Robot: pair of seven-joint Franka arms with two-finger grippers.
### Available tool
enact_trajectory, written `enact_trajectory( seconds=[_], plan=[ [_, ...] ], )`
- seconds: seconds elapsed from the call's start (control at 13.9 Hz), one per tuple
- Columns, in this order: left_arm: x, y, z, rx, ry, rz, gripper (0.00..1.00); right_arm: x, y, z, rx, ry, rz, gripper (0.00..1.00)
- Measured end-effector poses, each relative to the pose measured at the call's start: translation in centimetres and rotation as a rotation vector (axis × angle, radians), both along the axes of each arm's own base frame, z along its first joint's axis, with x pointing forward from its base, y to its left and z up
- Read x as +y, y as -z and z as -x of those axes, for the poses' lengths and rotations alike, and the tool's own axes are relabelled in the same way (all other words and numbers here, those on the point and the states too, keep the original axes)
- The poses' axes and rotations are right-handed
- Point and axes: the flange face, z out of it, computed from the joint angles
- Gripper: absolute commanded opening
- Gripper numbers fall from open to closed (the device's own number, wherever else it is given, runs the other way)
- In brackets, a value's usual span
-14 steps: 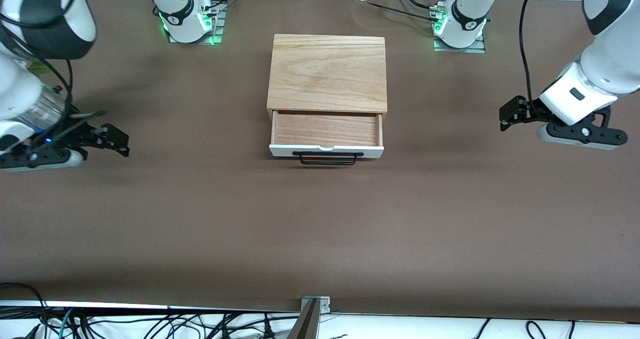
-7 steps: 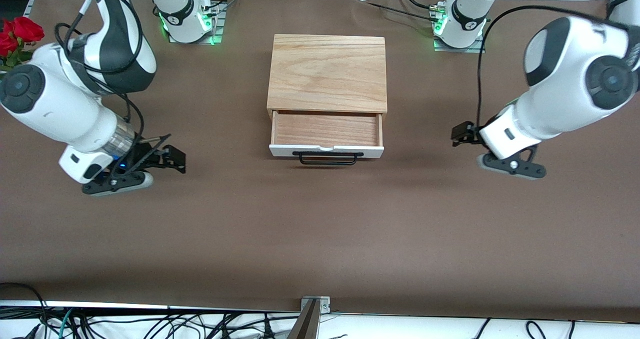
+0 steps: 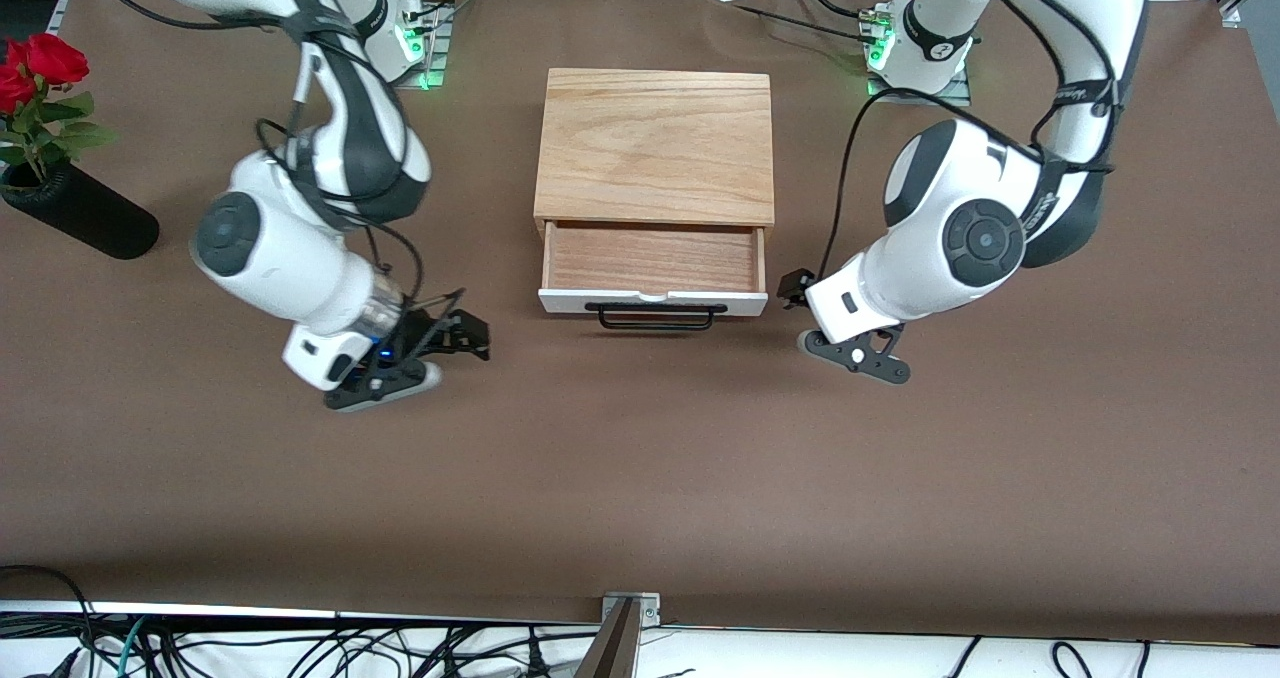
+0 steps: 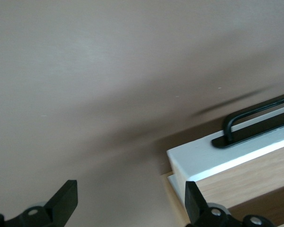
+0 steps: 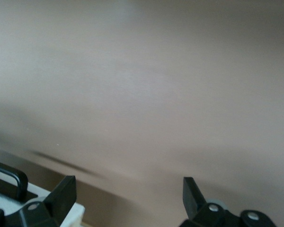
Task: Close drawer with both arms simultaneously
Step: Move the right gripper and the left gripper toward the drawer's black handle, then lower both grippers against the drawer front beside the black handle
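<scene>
The drawer (image 3: 650, 258) stands pulled out of its wooden box (image 3: 655, 143), white front panel (image 3: 745, 304) and black wire handle (image 3: 655, 318) facing the front camera. My left gripper (image 3: 795, 288) is open and empty, over the table beside the panel's corner at the left arm's end. Its wrist view shows the gripper (image 4: 130, 203), that white corner (image 4: 213, 158) and the handle (image 4: 255, 118). My right gripper (image 3: 468, 335) is open and empty over the table, a short way off the panel's other corner. Its wrist view shows the gripper (image 5: 128, 194) and the handle's end (image 5: 12, 178).
A black vase (image 3: 85, 223) with red roses (image 3: 35, 63) stands on the brown table cloth (image 3: 640, 478) toward the right arm's end. Both arm bases (image 3: 375, 28) stand at the table's top edge. Cables hang along the front edge.
Both arms have swung in from the table's ends toward the drawer's front corners. The drawer has not moved. The vase, earlier hidden by the right arm, now shows.
</scene>
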Motion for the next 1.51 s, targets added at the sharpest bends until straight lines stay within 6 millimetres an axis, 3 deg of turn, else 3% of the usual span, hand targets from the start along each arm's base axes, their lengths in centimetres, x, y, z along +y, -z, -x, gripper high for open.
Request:
enact_trajectory(
  seconds=[0.22, 0.43, 0.93, 1.51],
  plan=[
    [-2.2, 1.6, -0.1, 0.028, -0.056, 0.121, 1.0, 4.7, 2.3, 1.1, -0.001, -0.048, -0.016, 1.0],
    [-3.3, 3.3, -0.9, -0.001, -0.112, 0.193, 1.0, 7.6, 3.8, 2.0, 0.029, -0.064, -0.049, 1.0],
    [-5.6, 6.5, -0.1, 0.02, -0.092, 0.183, 1.0, 11.0, 6.5, 3.2, 0.07, -0.102, -0.075, 1.0],
    [-5.6, 8.3, 0.8, 0.069, -0.084, 0.164, 1.0, 12.4, 6.7, 4.1, 0.112, -0.094, -0.125, 1.0]
  ],
)
